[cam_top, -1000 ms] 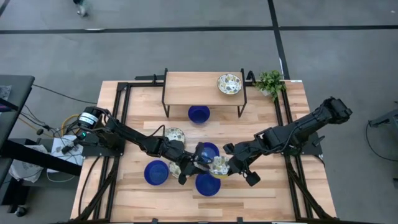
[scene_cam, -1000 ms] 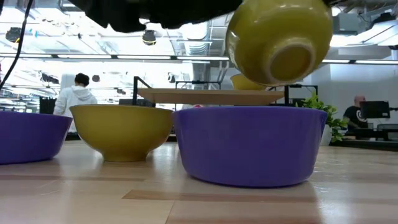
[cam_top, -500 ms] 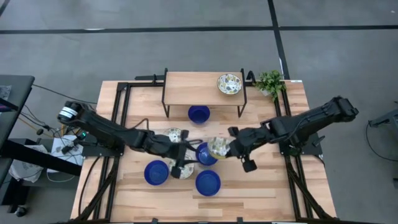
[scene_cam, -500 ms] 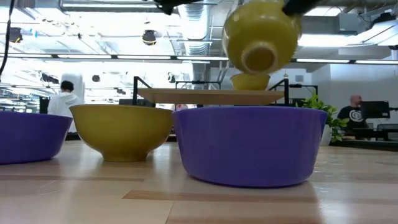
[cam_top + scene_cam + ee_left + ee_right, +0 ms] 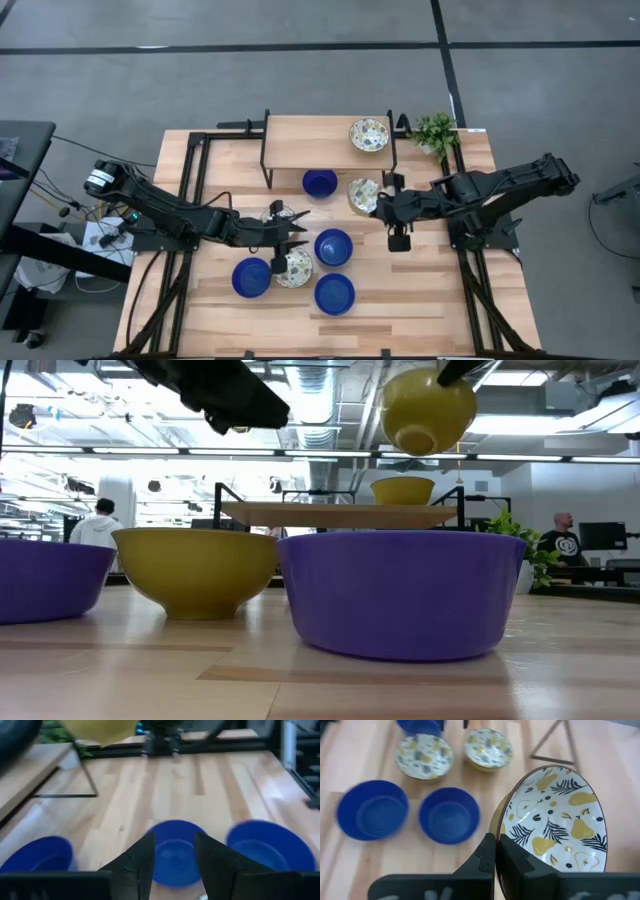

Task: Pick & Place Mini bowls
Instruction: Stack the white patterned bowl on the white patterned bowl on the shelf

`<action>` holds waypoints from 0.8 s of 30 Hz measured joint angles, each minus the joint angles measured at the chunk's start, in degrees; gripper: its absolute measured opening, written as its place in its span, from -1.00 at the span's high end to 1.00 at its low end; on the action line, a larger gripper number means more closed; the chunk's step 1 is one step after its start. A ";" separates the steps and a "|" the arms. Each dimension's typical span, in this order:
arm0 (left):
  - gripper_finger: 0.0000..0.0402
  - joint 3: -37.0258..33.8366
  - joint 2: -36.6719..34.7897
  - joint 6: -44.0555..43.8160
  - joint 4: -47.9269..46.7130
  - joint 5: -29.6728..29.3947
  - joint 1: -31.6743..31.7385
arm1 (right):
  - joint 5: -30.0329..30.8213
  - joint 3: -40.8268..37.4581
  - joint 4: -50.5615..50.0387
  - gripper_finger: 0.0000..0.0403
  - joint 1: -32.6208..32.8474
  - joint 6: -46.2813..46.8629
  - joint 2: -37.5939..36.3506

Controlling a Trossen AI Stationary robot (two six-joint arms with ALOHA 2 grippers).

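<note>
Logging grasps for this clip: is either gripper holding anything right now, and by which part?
The right gripper holds a patterned mini bowl pinched by its rim, lifted off the table. The left gripper is open, holding nothing.

A large blue bowl (image 5: pixel 400 595) stands closest on the wooden table (image 5: pixel 320 680), filling the middle of the picture. Just left of it sits a yellow-sided bowl (image 5: pixel 195 570), upright, and at the left edge part of another blue bowl (image 5: pixel 45 578) shows. Behind them a thin wooden shelf (image 5: pixel 340 513) on dark legs carries a small yellow bowl (image 5: pixel 403 491). Above that, a yellow bowl (image 5: pixel 428 410) hangs in the air, tilted with its foot ring toward the camera, a dark arm part touching its upper edge. Another dark arm (image 5: pixel 215 390) crosses the upper left. Beyond the table, a person in white (image 5: pixel 97 525) stands at left, another person (image 5: pixel 560 542) sits at right beside a leafy plant (image 5: pixel 525 550)
</note>
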 joint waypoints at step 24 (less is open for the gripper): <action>0.55 -3.54 1.13 -6.33 4.45 -7.32 0.08 | 7.40 6.54 0.31 1.00 -27.36 -11.04 1.72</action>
